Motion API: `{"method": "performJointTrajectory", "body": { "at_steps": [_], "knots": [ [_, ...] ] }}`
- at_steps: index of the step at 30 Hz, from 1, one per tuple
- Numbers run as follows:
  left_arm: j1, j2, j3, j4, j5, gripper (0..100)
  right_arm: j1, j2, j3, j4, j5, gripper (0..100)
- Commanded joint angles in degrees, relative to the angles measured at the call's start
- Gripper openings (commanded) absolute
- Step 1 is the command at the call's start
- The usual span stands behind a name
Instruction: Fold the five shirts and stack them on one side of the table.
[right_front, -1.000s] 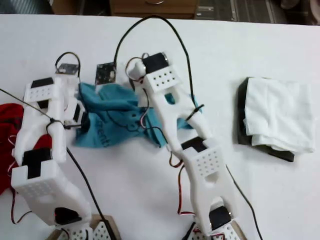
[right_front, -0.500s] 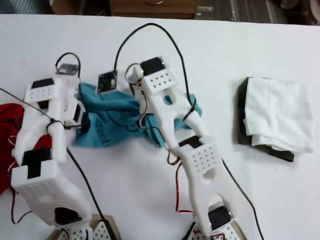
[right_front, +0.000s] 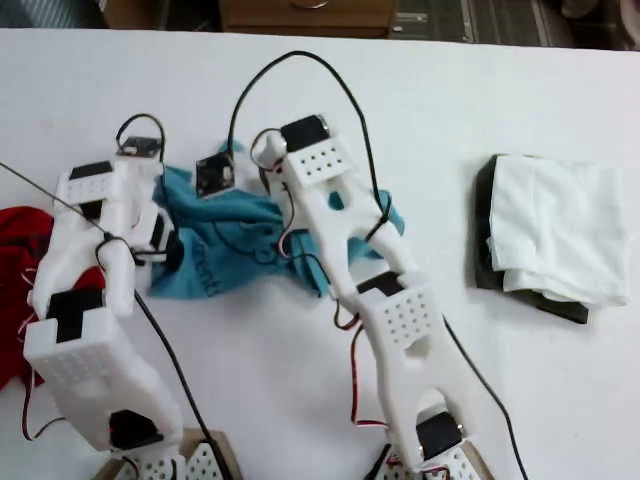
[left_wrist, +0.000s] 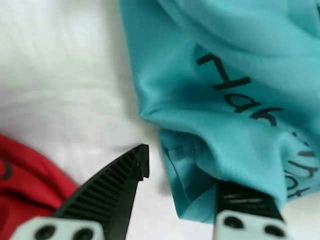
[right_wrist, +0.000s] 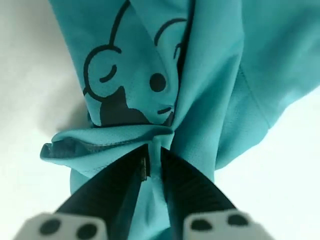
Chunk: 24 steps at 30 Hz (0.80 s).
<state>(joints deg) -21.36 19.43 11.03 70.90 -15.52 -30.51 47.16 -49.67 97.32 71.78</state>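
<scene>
Our right claw (right_wrist: 155, 159) is clenched on a bunched fold of the teal shirt (right_wrist: 210, 75). Its two black fingers press the cloth between them, just beside the printed cartoon face. Our left claw (left_wrist: 187, 170) is spread wide. One finger's tip is hidden under the shirt's edge, and the other hangs over the bare surface (left_wrist: 55, 90), apart from the cloth (so it grips nothing).

The teal shirt lies crumpled in the left half of the surface, between our two arms. From above, the white links of the right arm (right_front: 345, 225) cross its right part and cover much of it. A black cable (right_front: 300, 58) loops up from that arm toward the far edge.

A red shirt (right_front: 18, 245) lies heaped at the left edge, partly under the left arm (right_front: 85, 260). Toward the right edge, well apart from the teal one, a folded white shirt (right_front: 555, 225) rests on a dark shirt (right_front: 484, 245), whose rim shows at its left and near sides.

The surface is plain white. Beyond its far edge stands a wooden cabinet (right_front: 300, 14).
</scene>
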Motion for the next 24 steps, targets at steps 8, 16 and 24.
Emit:
{"method": "performJointTrajectory", "body": {
  "at_steps": [8, 16, 24],
  "knots": [
    [0.97, -0.62, -7.87, 5.89, 0.53, 23, 7.6, -12.79, -7.03, 0.31, -3.96, 2.1],
    [10.9, -0.7, -22.55, 20.48, 0.09, 23, 16.66, -27.82, -6.68, 0.31, -27.43, 2.0],
    [21.63, -0.7, -29.05, 31.12, -3.78, 23, 28.88, -33.36, -0.09, 0.04, -35.25, 2.0]
  ]
}}
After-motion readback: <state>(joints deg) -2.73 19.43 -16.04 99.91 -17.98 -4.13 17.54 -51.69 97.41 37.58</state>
